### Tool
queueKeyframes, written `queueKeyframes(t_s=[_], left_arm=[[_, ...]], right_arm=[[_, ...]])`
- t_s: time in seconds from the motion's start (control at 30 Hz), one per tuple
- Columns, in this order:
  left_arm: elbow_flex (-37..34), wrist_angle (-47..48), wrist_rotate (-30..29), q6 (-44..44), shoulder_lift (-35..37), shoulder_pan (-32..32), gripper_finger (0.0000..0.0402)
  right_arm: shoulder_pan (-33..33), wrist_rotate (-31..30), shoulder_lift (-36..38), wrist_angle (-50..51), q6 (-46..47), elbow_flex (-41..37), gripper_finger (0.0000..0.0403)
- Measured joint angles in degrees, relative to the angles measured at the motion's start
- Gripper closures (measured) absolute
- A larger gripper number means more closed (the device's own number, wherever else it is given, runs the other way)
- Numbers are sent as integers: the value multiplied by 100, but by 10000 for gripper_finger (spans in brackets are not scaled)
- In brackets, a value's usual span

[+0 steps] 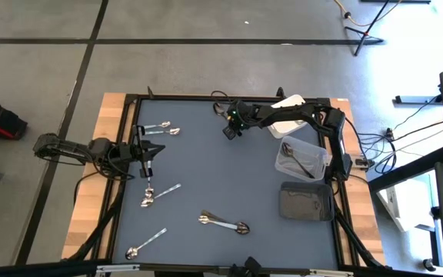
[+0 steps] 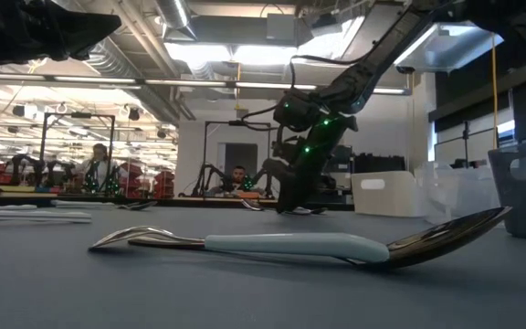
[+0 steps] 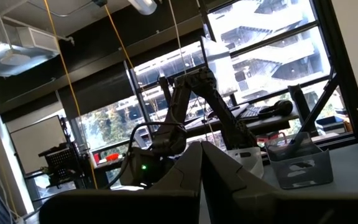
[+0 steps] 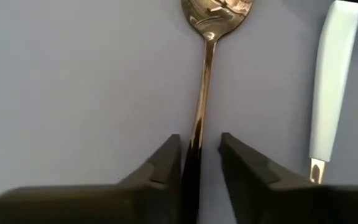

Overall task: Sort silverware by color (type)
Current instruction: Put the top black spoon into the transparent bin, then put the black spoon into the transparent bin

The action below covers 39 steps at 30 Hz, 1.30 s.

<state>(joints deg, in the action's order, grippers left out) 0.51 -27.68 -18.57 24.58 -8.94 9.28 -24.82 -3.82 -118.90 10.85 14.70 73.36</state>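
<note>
Right hand (image 1: 228, 132) sits low on the grey-blue tabletop (image 1: 206, 165) near its far edge. In its wrist view the 2 fingers (image 4: 160, 171) are narrowed around the dark handle end of a slim shiny metal spoon (image 4: 205, 74), bowl pointing away; a thin gap shows on one side, so I cannot tell whether the pads truly grip. A second utensil with a pale blue-white handle (image 4: 332, 74) lies just beside it.

Left hand (image 1: 149, 151) hangs over the left part of the tabletop, its fingers pressed together and holding nothing.

Other silverware is scattered: a pair of spoons (image 1: 161, 128) near the left hand, 2 more (image 1: 158, 195) below it, a pale-handled piece with a dark one mid-front, 1 spoon (image 1: 144, 244) at the front left. A clear bin (image 1: 303, 158) already holds a dark spoon (image 1: 292, 155); a dark bin (image 1: 306, 201) and a white bin (image 1: 291, 111) flank it.

Risks, as I judge them:
- Grip is at the handle's far end, so the bowl's weight could swing the spoon down or slip it out on lifting.
- A thin handle flat on the tabletop may squirt sideways as the fingers close.
- The neighbouring pale-handled utensil could be nudged.
- The reflective finish makes colour hard to call, so it may go in the wrong bin.
</note>
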Motion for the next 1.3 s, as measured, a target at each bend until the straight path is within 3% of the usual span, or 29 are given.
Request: queueKeyframes(t_s=[0.17,0.27,0.6,0.77,0.97,1.3], left_arm=[[0,0,0,0,1,0,399],[0,0,0,0,1,0,399],[0,2,-2,0,1,0,399],[0,2,-2,0,-1,0,399],[0,2,-1,-4,0,0,399],[0,2,7,-17,-1,0,399]], right_arm=[[1,114,-216,28,-7,15,379],[11,80,-239,34,-154,13,397],[84,-80,-167,-53,-326,-11,400],[297,-402,128,50,-497,-42,400],[624,-376,751,297,-607,-31,401],[1273,-804,1474,1210,-574,-24,402]])
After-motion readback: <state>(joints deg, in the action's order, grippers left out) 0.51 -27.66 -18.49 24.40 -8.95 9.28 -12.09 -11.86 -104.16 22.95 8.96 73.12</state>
